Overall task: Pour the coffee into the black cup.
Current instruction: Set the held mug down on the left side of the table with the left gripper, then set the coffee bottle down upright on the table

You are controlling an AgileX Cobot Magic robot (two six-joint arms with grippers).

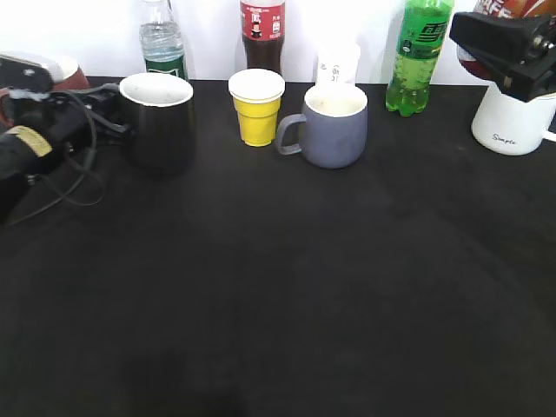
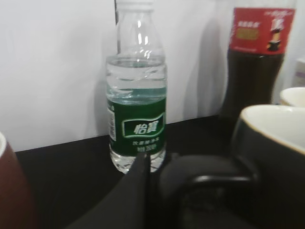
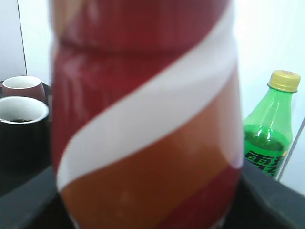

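The coffee bottle (image 3: 143,119), with its red, white and orange-brown wrap, fills the right wrist view. My right gripper (image 1: 508,52) is shut on it and holds it upright in the air at the top right, above the white mug. The black cup (image 1: 158,122) is held in the air at the back left, white inside; it also shows in the right wrist view (image 3: 21,131). My left gripper (image 2: 162,186) is at the cup's left side, and its fingers appear closed around the black loop handle (image 2: 217,180).
Along the back stand a water bottle (image 1: 162,39), a cola bottle (image 1: 262,35) and a green soda bottle (image 1: 420,56). A yellow paper cup (image 1: 256,109), a grey-blue mug (image 1: 334,126), a white mug (image 1: 512,122) and a reddish-brown mug (image 3: 21,86) are also on the table.
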